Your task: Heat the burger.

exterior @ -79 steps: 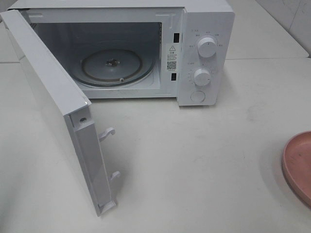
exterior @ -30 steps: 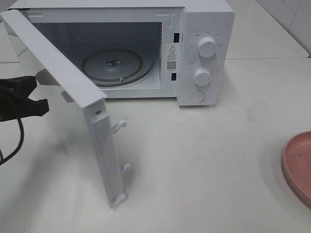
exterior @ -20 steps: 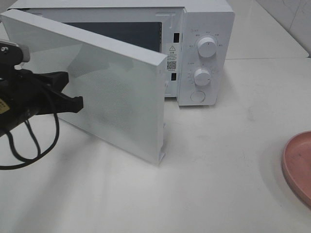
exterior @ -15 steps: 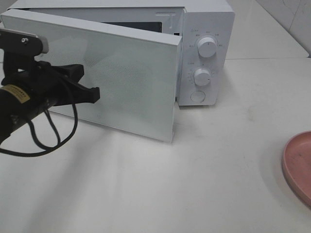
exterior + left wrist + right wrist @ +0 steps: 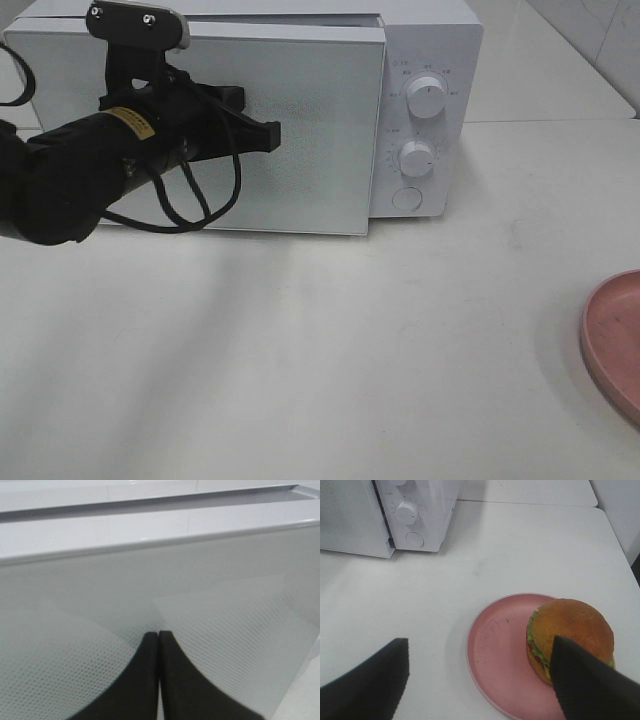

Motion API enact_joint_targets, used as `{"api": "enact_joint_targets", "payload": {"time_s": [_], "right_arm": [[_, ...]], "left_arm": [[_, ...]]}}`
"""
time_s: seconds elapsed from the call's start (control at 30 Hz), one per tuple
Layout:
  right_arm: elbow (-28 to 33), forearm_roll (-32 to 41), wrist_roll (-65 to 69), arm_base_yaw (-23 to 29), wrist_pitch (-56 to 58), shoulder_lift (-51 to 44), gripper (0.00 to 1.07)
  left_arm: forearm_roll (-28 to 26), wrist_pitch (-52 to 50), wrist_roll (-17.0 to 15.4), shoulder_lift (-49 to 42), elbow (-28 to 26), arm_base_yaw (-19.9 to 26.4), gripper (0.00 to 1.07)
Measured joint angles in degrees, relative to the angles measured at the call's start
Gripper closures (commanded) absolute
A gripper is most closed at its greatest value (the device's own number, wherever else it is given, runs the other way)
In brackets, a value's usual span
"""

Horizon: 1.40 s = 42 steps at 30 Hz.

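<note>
My left tool (image 5: 268, 135) is pinched shut with nothing in it, its tips pressed flat against the mesh door (image 5: 310, 130) of the microwave (image 5: 430, 60), which looks nearly closed. My right tool (image 5: 480, 675) is spread wide and empty, hovering over the plate (image 5: 495, 650) near the right edge of the tabletop (image 5: 400, 340).

The burger (image 5: 572, 635) is still on that pink plate, sitting upright toward its outer side, bun dome up; it is not in the microwave. It lies just beyond and to one side of my right tool's gap, close against one finger (image 5: 585, 685), so the right arm is plainly the nearer one. The burger is round, so no long axis governs the approach; I judge a grasp across the bun's sides would suit.

What stands in the way is the door itself: with it nearly shut, the burger cannot go in, so I judge the door must be opened again first. Between plate and microwave the tabletop shows nothing. The two dials (image 5: 428, 97) and the button (image 5: 407, 198) are untouched on the panel.
</note>
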Motion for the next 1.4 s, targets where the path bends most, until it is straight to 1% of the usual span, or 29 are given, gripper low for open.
{"api": "enact_joint_targets", "payload": {"time_s": [0.03, 0.07, 0.1, 0.3, 0.33, 0.37, 0.4, 0.43, 0.47, 0.5, 0.53, 0.57, 0.6, 0.83, 0.9, 0.93, 0.97, 1.0, 1.03, 1.07, 1.1, 1.13, 1.17, 1.2, 1.23, 1.27, 1.3, 1.37, 1.4], "right_arm": [[0.0, 0.0, 0.0, 0.0, 0.0, 0.0, 0.32], [0.0, 0.0, 0.0, 0.0, 0.0, 0.0, 0.32], [0.0, 0.0, 0.0, 0.0, 0.0, 0.0, 0.32], [0.0, 0.0, 0.0, 0.0, 0.0, 0.0, 0.32], [0.0, 0.0, 0.0, 0.0, 0.0, 0.0, 0.32], [0.0, 0.0, 0.0, 0.0, 0.0, 0.0, 0.32], [0.0, 0.0, 0.0, 0.0, 0.0, 0.0, 0.32], [0.0, 0.0, 0.0, 0.0, 0.0, 0.0, 0.32], [0.0, 0.0, 0.0, 0.0, 0.0, 0.0, 0.32], [0.0, 0.0, 0.0, 0.0, 0.0, 0.0, 0.32], [0.0, 0.0, 0.0, 0.0, 0.0, 0.0, 0.32], [0.0, 0.0, 0.0, 0.0, 0.0, 0.0, 0.32], [0.0, 0.0, 0.0, 0.0, 0.0, 0.0, 0.32], [0.0, 0.0, 0.0, 0.0, 0.0, 0.0, 0.32], [0.0, 0.0, 0.0, 0.0, 0.0, 0.0, 0.32], [0.0, 0.0, 0.0, 0.0, 0.0, 0.0, 0.32], [0.0, 0.0, 0.0, 0.0, 0.0, 0.0, 0.32], [0.0, 0.0, 0.0, 0.0, 0.0, 0.0, 0.32], [0.0, 0.0, 0.0, 0.0, 0.0, 0.0, 0.32], [0.0, 0.0, 0.0, 0.0, 0.0, 0.0, 0.32], [0.0, 0.0, 0.0, 0.0, 0.0, 0.0, 0.32], [0.0, 0.0, 0.0, 0.0, 0.0, 0.0, 0.32], [0.0, 0.0, 0.0, 0.0, 0.0, 0.0, 0.32], [0.0, 0.0, 0.0, 0.0, 0.0, 0.0, 0.32], [0.0, 0.0, 0.0, 0.0, 0.0, 0.0, 0.32], [0.0, 0.0, 0.0, 0.0, 0.0, 0.0, 0.32], [0.0, 0.0, 0.0, 0.0, 0.0, 0.0, 0.32], [0.0, 0.0, 0.0, 0.0, 0.0, 0.0, 0.32], [0.0, 0.0, 0.0, 0.0, 0.0, 0.0, 0.32]], "left_arm": [[-0.7, 1.3, 0.0, 0.9, -1.8, -0.2, 1.07], [-0.7, 1.3, 0.0, 0.9, -1.8, -0.2, 1.07], [-0.7, 3.3, 0.0, 1.8, -3.4, -0.5, 1.07], [-1.5, 5.7, 0.2, 4.2, -6.2, -1.2, 1.07], [-2.2, 6.2, 0.6, 4.7, -7.0, -1.2, 1.07], [-3.7, 8.0, 1.9, 5.4, -8.4, -1.3, 1.07], [-3.7, 8.0, 1.9, 5.4, -8.4, -1.3, 1.07], [-5.7, 10.4, 3.7, 6.4, -10.4, -1.4, 1.07], [-6.6, 12.2, 4.6, 6.7, -11.3, -1.3, 1.07], [-6.6, 12.2, 4.6, 6.7, -11.3, -1.3, 1.07], [-8.3, 15.8, 6.6, 7.0, -12.7, -1.4, 1.07], [-8.3, 15.8, 6.6, 7.0, -12.7, -1.4, 1.07], [-9.1, 17.4, 7.8, 7.2, -13.5, -1.5, 1.07], [-11.2, 22.5, 8.9, 5.4, -14.4, -1.7, 1.07], [-12.2, 28.0, 8.9, 3.4, -14.8, -1.1, 0.98], [-12.2, 28.0, 8.9, 3.4, -14.8, -1.1, 0.98], [-12.7, 33.1, 8.9, 2.1, -14.9, -1.1, 0.82], [-12.8, 36.3, 8.9, 1.4, -14.9, -1.1, 0.69], [-12.8, 36.3, 8.9, 1.4, -14.9, -1.1, 0.69], [-12.9, 42.5, 8.9, 0.2, -14.9, -1.1, 0.39], [-12.9, 47.8, 8.9, -0.6, -14.9, -1.1, 0.22], [-12.9, 47.8, 8.9, -0.6, -14.9, -1.1, 0.22], [-12.9, 50.2, 8.9, -0.9, -14.9, -1.1, 0.05], [-12.9, 50.2, 8.9, -0.9, -14.9, -1.1, 0.05], [-12.8, 55.5, 8.9, -1.4, -14.9, -1.1, 0.07], [-12.5, 58.2, 8.9, -1.6, -14.9, -1.1, 0.08], [-12.5, 58.2, 8.9, -1.6, -14.9, -1.1, 0.08], [-9.3, 69.2, 8.9, -3.1, -14.9, -1.1, 0.08], [-9.3, 69.2, 8.9, -3.1, -14.9, -1.1, 0.08]]}}
